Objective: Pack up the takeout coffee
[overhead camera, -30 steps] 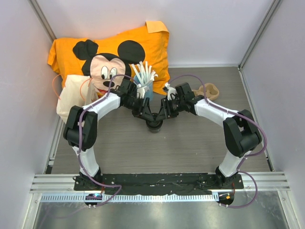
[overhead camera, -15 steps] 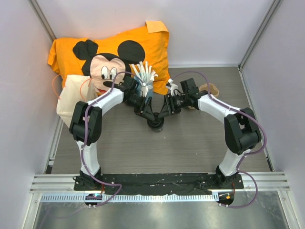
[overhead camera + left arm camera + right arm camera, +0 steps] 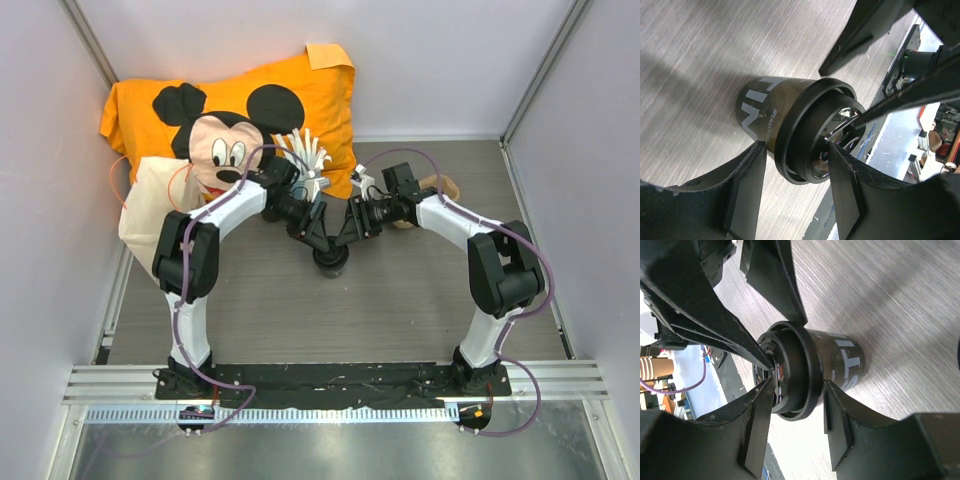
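The takeout coffee [image 3: 330, 259] stands upright on the grey table, a dark translucent cup with white lettering [image 3: 757, 112] and a black ridged lid [image 3: 802, 372]. Both arms reach in from either side and meet over it. My left gripper [image 3: 795, 147] is open and straddles the lid, one fingertip [image 3: 757, 155] beside the rim and the other at the lid's top. My right gripper [image 3: 797, 385] is open in the same way, with one fingertip [image 3: 832, 395] under the rim and the other at the lid's top. The right gripper's fingers [image 3: 865, 30] cross the left wrist view.
A blue cup of white sticks [image 3: 307, 160] stands just behind the left wrist. An orange Mickey Mouse bag [image 3: 300, 95] lies at the back, with a beige cloth bag [image 3: 150, 200] at its left. A tan object [image 3: 445, 188] lies behind the right arm.
Both grippers have opened a little wider around the lid. The left arm's elbow has swung inward and its wrist has shifted back. The cup has shifted slightly to the right.
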Available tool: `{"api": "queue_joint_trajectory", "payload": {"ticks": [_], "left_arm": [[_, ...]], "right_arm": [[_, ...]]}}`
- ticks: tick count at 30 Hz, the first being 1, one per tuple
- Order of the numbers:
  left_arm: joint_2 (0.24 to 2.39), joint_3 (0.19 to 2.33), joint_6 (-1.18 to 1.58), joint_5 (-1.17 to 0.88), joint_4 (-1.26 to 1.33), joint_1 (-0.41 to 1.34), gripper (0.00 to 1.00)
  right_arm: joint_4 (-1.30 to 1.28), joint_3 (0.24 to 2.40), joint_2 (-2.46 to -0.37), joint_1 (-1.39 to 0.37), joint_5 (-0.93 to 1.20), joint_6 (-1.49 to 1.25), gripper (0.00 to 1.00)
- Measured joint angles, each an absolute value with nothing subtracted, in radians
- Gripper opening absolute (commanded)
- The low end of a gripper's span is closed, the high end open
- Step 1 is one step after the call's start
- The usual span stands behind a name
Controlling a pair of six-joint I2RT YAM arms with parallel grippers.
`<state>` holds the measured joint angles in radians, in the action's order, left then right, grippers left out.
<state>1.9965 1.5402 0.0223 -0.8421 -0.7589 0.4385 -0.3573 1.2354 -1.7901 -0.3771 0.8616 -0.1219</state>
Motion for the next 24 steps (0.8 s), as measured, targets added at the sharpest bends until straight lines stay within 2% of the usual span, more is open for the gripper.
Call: {"api": "queue_joint_trajectory", "payload": {"ticks": [8,24], "left_arm": [[2.033,1.615,0.003,-0.812,-0.809,0.453,0.57],[2.033,1.618,-0.013,-0.798,-0.813,0.476,0.57]], "right_arm": [[-0.368,1.234,-1.821,-0.332,0.934,-0.128,0.47],[-0.322,1.167,-1.86,-0.277,1.111,-0.183,0.4]]}}
